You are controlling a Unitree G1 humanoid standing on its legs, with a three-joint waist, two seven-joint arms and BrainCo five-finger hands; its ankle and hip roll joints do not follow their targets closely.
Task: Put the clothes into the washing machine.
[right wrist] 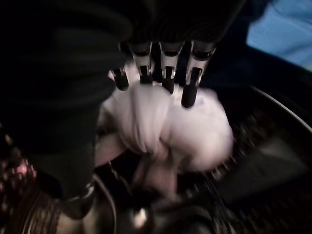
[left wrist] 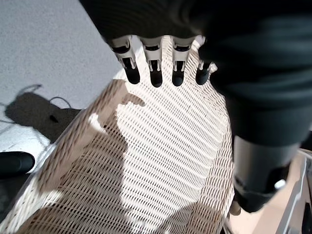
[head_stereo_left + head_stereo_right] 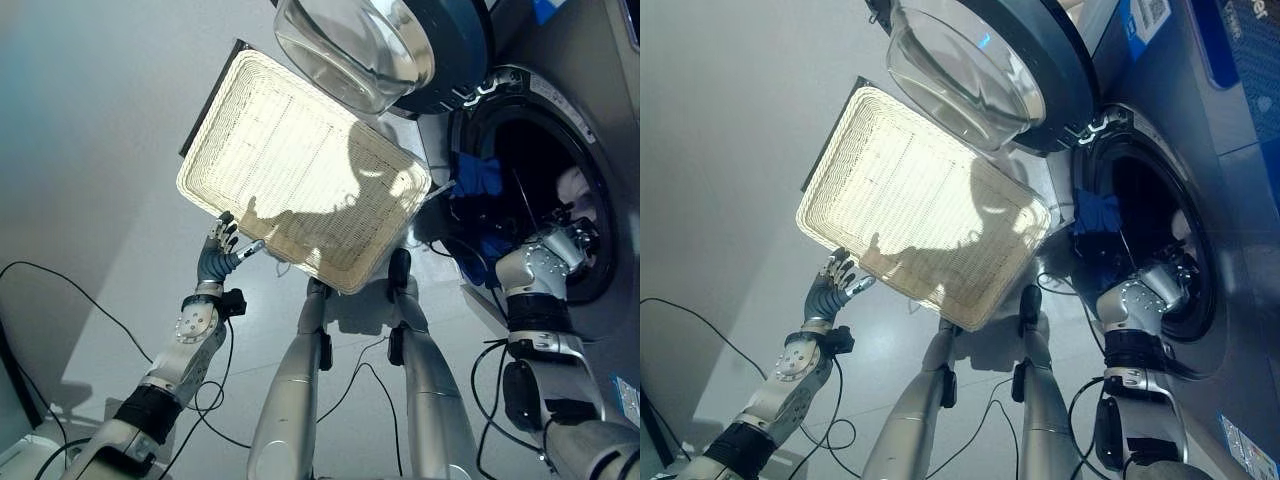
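Observation:
The empty wicker basket [image 3: 300, 190] lies on the floor, its weave close up in the left wrist view [image 2: 161, 161]. My left hand [image 3: 220, 250] rests open at the basket's near rim, fingers [image 2: 156, 73] straight over the weave. The washing machine's drum [image 3: 545, 170] stands open on the right, its glass door [image 3: 360, 45] swung out above the basket. My right hand [image 3: 568, 238] reaches inside the drum. Its fingers [image 1: 190, 83] hang relaxed just over a white garment [image 1: 185, 131] lying in the drum. A blue garment [image 3: 478, 178] sits at the drum's mouth.
The open door overhangs the basket's far corner. Grey floor [image 3: 100, 150] spreads to the left of the basket. The washing machine's front panel [image 3: 1240, 150] closes off the right side.

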